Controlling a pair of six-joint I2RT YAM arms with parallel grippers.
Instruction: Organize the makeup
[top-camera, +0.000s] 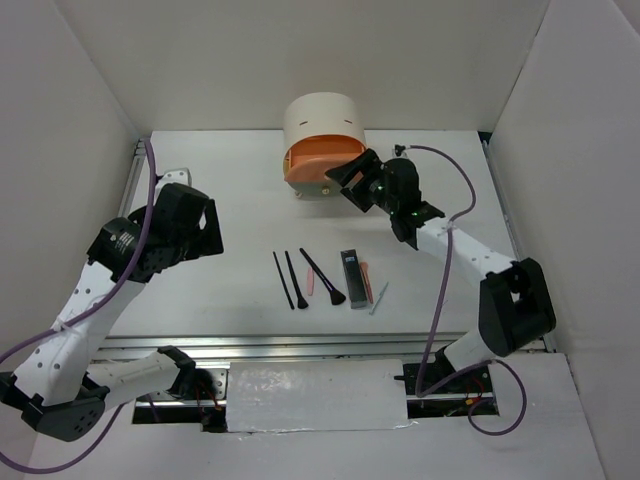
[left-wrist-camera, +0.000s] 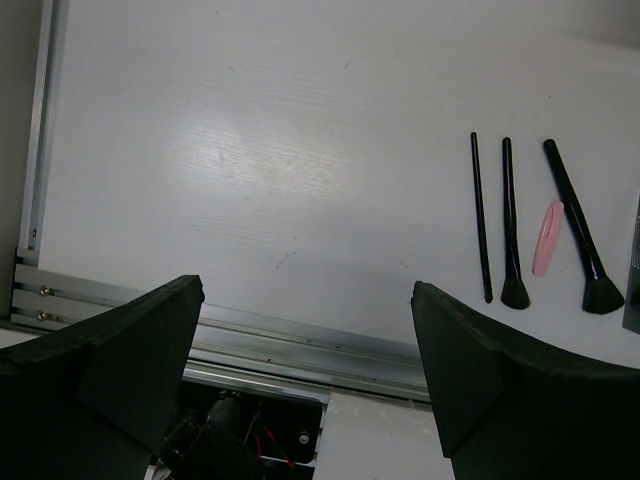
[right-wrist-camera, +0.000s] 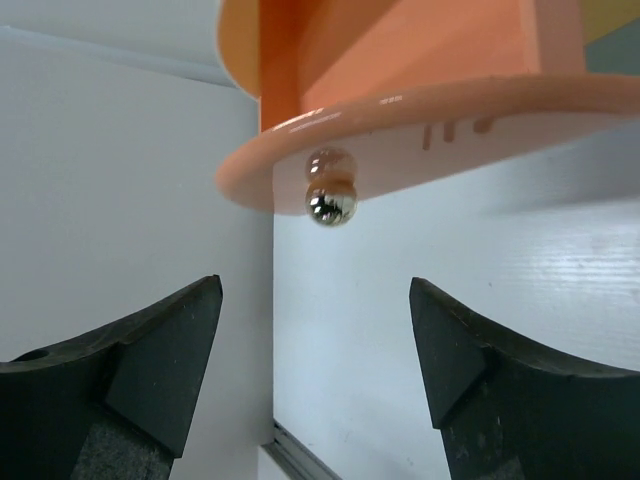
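I am holding my right pincer (right-wrist-camera: 315, 288) spread open and gripping nothing. The small metal knob (right-wrist-camera: 330, 196) is hanging just ahead of its gap and a little above, untouched, under the orange drawer (right-wrist-camera: 400, 110). That drawer is standing out from the cream organizer (top-camera: 320, 112), I judge to give room for dropping things in.

The makeup (top-camera: 352, 272) is lying nearer to me than this pincer in a row on the surface (top-camera: 240, 200). It includes a thin black stick (left-wrist-camera: 481, 215), a black brush (left-wrist-camera: 580, 230), a salmon-pink stick (left-wrist-camera: 547, 238), a dark grey box (top-camera: 353, 285) and a pale teal stick (top-camera: 379, 298). None of it is sitting in the drawer yet.

I am hovering my left pincer (left-wrist-camera: 308, 288) wide open and empty, with the row ahead and to its right. I think it is well placed to start the picking.
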